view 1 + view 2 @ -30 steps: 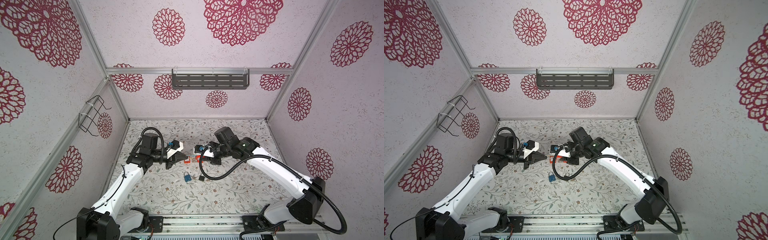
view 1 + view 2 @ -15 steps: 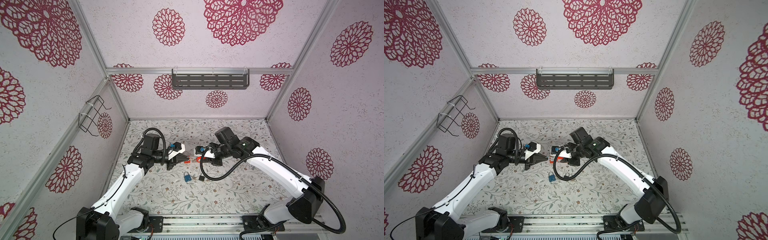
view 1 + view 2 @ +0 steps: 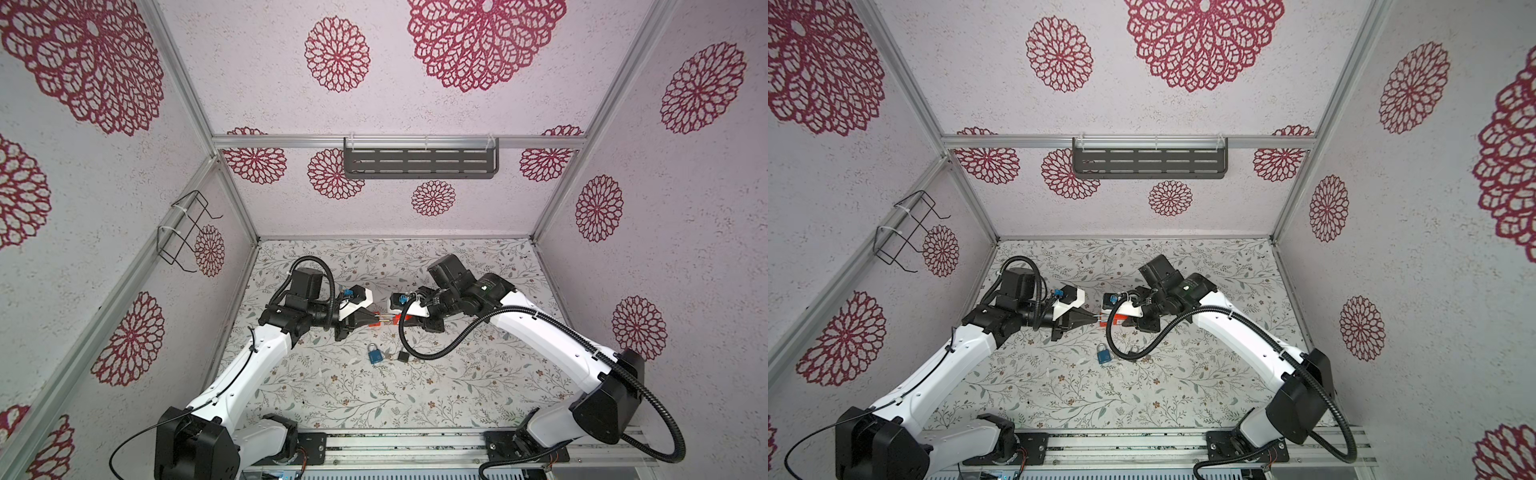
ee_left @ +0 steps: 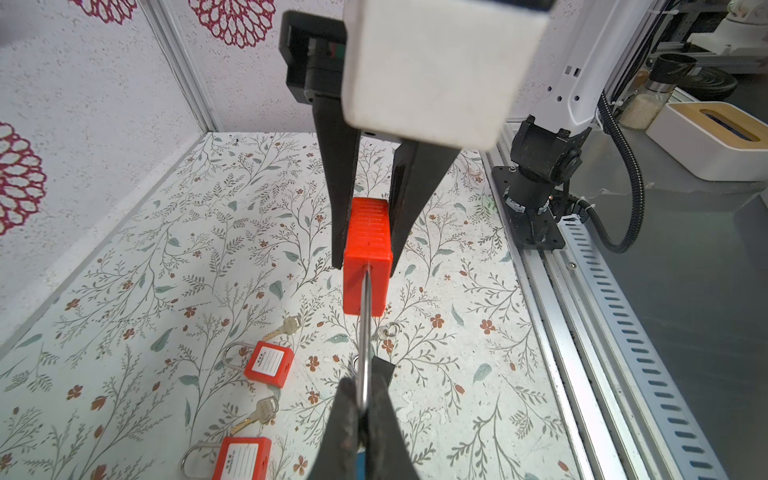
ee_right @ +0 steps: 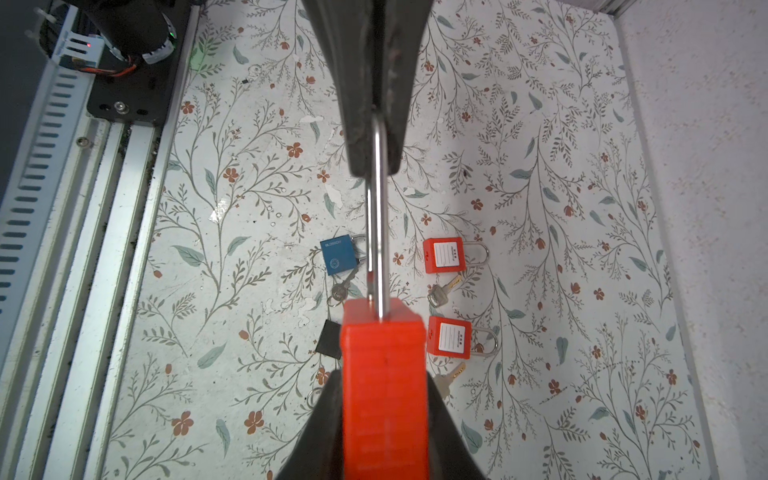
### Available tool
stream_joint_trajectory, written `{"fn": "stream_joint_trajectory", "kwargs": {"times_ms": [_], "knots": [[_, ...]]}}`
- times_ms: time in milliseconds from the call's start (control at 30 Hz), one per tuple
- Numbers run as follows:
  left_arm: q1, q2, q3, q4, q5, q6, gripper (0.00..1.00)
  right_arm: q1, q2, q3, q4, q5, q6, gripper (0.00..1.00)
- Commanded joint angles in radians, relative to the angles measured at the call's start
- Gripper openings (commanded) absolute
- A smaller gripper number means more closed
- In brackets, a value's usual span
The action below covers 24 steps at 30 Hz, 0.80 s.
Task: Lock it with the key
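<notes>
- Left pincer [image 4: 365, 388] pinches the shackle [image 4: 365, 324]; right pincer [image 4: 367, 262] clamps the padlock [image 4: 365, 293] in mid-air.
- Likely best: push the shackle straight in, arms aligned, grips firm.

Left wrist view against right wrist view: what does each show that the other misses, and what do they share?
Only the left wrist view: the right arm's base on the rail and a white box outside the booth. Only the right wrist view: the left arm's base and the blue padlock's face. Both: the held red padlock, its body clamped by the right fingers and its shackle pinched by the left fingers, above two loose red padlocks with keys on the floral table.
</notes>
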Motion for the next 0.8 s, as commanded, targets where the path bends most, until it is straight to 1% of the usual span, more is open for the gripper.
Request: {"fn": "stream_joint_trajectory", "kwargs": {"times_ms": [0,267,333,467,633,767], "knots": [[-0.027,0.024,0.025,0.006,0.078,-0.014,0.0,0.008,-0.003,0.015,0.132,0.002,-0.003,0.12],[-0.028,0.055,0.048,-0.03,0.102,-0.011,0.0,0.01,-0.019,-0.015,0.183,0.035,-0.007,0.11],[-0.027,0.056,0.053,-0.042,0.093,-0.001,0.0,0.01,-0.025,-0.029,0.195,0.038,-0.012,0.11],[-0.028,0.045,0.048,-0.034,0.064,0.009,0.0,0.01,-0.034,-0.044,0.185,-0.02,-0.028,0.11],[-0.047,0.014,0.025,0.011,0.009,0.013,0.0,0.008,-0.059,-0.079,0.221,-0.102,-0.023,0.11],[-0.06,-0.024,-0.016,0.059,-0.049,0.016,0.0,0.007,-0.054,-0.08,0.208,-0.122,-0.029,0.11]]}}
